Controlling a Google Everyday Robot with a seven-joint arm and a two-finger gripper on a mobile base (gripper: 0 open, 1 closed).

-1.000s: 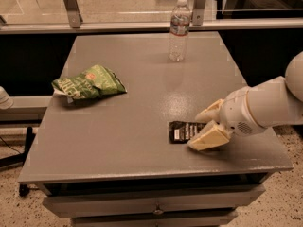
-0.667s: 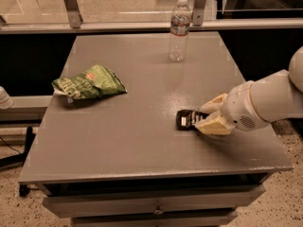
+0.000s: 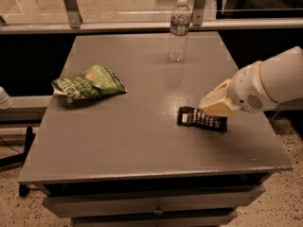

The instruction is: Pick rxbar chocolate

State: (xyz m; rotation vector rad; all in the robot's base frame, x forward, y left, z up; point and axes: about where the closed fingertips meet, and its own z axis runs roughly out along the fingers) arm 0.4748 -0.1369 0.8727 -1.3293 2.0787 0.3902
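We see the rxbar chocolate (image 3: 199, 119) lying flat on the grey table (image 3: 142, 145), on the right part as viewed, toward the front. The gripper (image 3: 214, 106) is above the bar's back edge, near the middle, and overlaps it; the bar is loose, not clamped. A green snack bag (image 3: 87, 82) lies well apart at left. A water bottle (image 3: 179, 30) stands upright near the back edge.

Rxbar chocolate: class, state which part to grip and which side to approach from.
The rxbar chocolate lies flat on the table, long axis running across the view: probably pinch across its narrow width, from above. The gripper is above its back edge, near the middle.
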